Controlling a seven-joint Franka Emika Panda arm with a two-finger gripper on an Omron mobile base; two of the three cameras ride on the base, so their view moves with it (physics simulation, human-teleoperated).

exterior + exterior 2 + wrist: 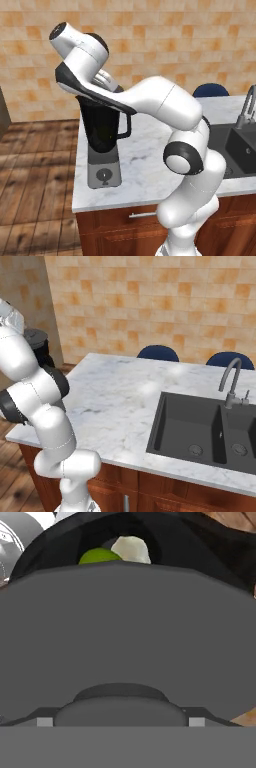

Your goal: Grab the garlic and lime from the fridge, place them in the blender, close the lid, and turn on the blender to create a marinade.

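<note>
Two ingredients, a small round yellow-green lime (99,556) and a pale lumpy garlic bulb (131,550), lie side by side at the bottom of the tall black see-through blender jar (102,127), seen past the far edge of a flat round dark grey lid (125,637). That lid lies broad and flat directly ahead of the pincer, covering most of the jar's mouth but leaving a crescent open on the far side; the next move likely turns on sliding or settling it squarely onto the rim. Whether the pincer grips the lid or merely hovers over it cannot be told, as its tips are hidden. From the left base camera, the white arm bends over the jar, which stands on its square grey base with a round dial (104,175) near the corner of the white marble desk (150,160). From the right base camera, a black double sink (200,431) and curved grey tap (231,381) appear.
</note>
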